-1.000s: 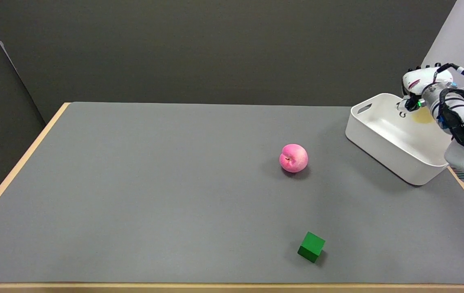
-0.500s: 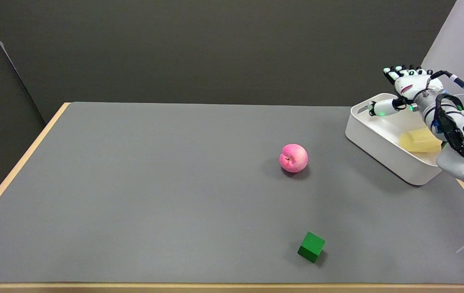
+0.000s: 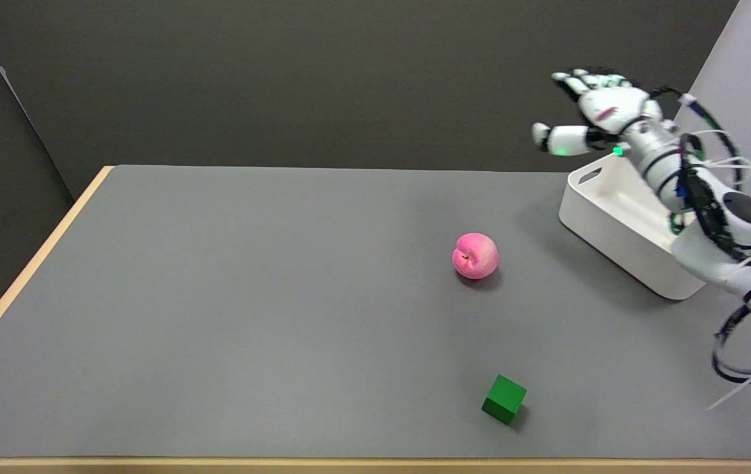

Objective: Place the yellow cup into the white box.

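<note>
White box [image 3: 619, 217] sits at the tabletop's [image 3: 250, 296] far right edge, and I see my right hand [image 3: 596, 112] above it, fingers spread, holding nothing.

A flat table [image 3: 217, 296] with a matte grey top and a pale wooden edge band along its left and near sides carried three things. A rounded pink peach-like fruit [image 3: 475, 255] sat right of the middle. A small green cube [image 3: 504, 399] stood nearer the front edge, well apart from the fruit. A white plastic rectangular box [image 3: 612, 227] with a cut-out handle rested at the far right, set at an angle to the table's edges.
</note>
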### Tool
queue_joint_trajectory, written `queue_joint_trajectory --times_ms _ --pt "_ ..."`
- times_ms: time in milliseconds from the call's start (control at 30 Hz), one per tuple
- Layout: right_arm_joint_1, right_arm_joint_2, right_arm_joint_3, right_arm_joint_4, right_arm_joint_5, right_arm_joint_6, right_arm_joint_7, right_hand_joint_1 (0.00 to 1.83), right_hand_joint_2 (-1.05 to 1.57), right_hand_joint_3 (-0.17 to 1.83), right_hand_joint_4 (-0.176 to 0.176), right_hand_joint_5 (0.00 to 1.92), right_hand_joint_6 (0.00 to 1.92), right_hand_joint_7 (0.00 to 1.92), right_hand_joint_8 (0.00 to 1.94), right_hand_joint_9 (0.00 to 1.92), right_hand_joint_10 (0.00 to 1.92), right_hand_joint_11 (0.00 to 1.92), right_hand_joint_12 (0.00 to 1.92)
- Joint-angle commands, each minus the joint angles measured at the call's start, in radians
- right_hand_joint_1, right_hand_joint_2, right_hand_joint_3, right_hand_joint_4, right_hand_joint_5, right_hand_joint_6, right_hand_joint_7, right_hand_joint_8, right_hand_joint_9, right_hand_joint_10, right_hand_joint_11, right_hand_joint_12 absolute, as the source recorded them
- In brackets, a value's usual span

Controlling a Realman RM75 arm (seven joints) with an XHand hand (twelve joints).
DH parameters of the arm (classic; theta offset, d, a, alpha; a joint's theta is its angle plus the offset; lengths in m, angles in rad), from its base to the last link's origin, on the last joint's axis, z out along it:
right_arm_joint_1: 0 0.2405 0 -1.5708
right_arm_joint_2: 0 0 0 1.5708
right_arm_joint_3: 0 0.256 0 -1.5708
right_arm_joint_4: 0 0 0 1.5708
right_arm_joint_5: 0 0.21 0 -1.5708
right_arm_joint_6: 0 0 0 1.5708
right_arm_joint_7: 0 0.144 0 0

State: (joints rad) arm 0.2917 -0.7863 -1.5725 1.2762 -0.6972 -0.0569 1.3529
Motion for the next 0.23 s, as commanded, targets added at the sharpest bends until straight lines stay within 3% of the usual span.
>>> queue_joint_trajectory --times_ms 33,233 --pt "-0.012 -0.222 -0.223 0.323 0.009 0.178 0.05 0.0 0.64 0.98 0.073 0.05 0.21 0.09 0.21 0.05 0.5 0.0 0.86" --pt "-0.034 -0.243 -0.337 0.395 0.021 0.163 0.05 0.0 0.73 0.86 0.071 0.07 0.31 0.15 0.25 0.11 0.54 0.0 0.96"
